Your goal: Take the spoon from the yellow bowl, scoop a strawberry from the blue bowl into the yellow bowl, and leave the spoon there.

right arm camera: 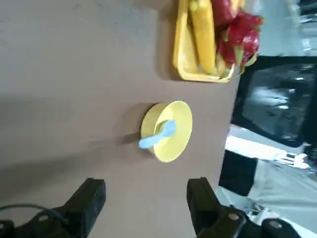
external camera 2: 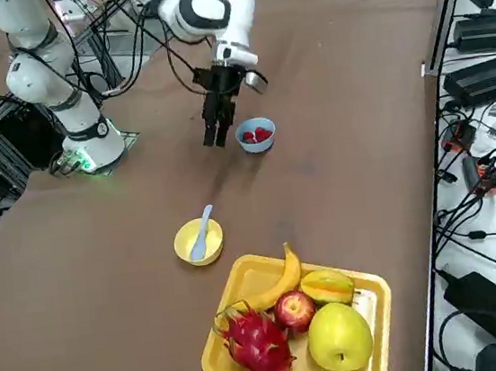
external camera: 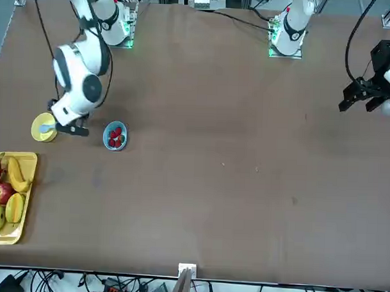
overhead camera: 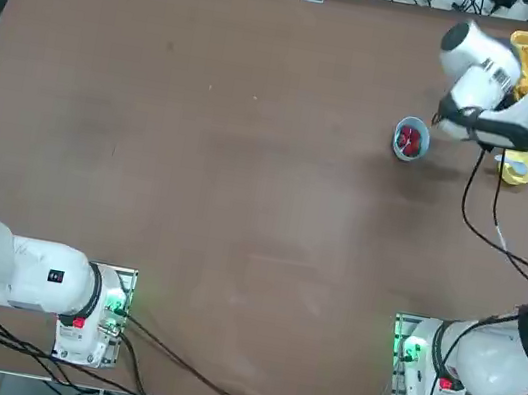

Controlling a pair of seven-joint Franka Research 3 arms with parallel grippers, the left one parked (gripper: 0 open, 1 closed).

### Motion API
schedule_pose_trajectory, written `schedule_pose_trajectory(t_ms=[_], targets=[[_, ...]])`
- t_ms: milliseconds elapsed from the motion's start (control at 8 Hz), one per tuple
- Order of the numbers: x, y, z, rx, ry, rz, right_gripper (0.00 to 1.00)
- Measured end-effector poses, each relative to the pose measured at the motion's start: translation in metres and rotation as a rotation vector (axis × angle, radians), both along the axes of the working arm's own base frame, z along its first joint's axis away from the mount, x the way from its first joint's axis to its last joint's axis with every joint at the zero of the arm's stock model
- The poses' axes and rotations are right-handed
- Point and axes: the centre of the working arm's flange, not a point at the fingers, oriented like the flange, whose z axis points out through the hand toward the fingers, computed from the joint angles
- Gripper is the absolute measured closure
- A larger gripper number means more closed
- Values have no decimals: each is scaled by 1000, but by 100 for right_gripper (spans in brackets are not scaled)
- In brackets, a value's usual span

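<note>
The small yellow bowl (external camera 2: 198,242) stands on the brown table with the pale blue spoon (external camera 2: 202,233) lying in it, handle sticking out over the rim. The wrist view shows the same yellow bowl (right arm camera: 168,131) and spoon (right arm camera: 157,136) ahead of my fingers. The blue bowl (external camera 2: 256,136) holds red strawberries (external camera 2: 257,134). My right gripper (external camera 2: 217,136) hangs open and empty above the table beside the blue bowl, between the two bowls. From overhead, my arm covers part of the yellow bowl (overhead camera: 519,170), while the blue bowl (overhead camera: 411,139) shows fully.
A rectangular yellow tray (external camera 2: 253,280) with a banana, apple, dragon fruit and other fruit sits just beyond the yellow bowl near the table's far corner. Black cables (overhead camera: 480,208) trail from my right arm over the table. The table edge runs close behind the tray.
</note>
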Motion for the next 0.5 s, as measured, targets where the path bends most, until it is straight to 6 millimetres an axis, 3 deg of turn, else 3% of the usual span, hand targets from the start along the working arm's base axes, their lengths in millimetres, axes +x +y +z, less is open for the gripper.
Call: schedule_pose_trajectory(t_ms=[500], targets=[[-20, -27, -99, -237, -88, 85, 0]])
